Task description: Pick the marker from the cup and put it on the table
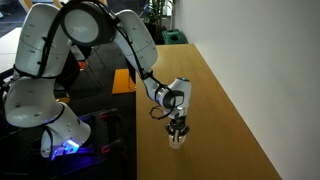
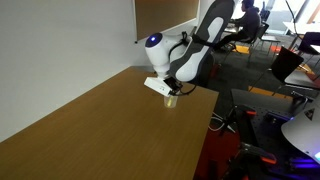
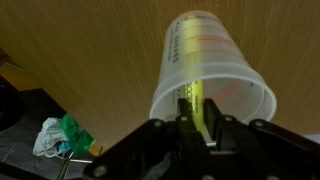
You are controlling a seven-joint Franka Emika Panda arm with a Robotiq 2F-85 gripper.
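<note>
Currently, in an exterior view, your arm point(image 1: 40, 45) reaches from the upper left of the frame down to the lower middle. There the end effector point(image 1: 177, 129) hangs straight over the cup point(image 1: 177, 140). The cup stands upright on the worktop point(image 1: 235, 110), near the worktop's left edge. The marker is too small to make out from here.

In an exterior view from farther along the worktop point(image 2: 80, 130), you see the end effector point(image 2: 172, 92) at centre frame, right on top of the cup point(image 2: 172, 100). The cup sits close to the worktop's right-hand edge.

In the wrist view, the translucent cup point(image 3: 215, 60) fills the upper right with its rim toward the camera, and the yellow marker point(image 3: 200, 100) stands inside it. The end effector point(image 3: 200, 128) enters from the bottom edge, its dark fingers point(image 3: 184, 125) set close on either side of the marker's top. They press on it. At lower left, a crumpled green and white item point(image 3: 62, 138) lies off the worktop on a dark surface.
</note>
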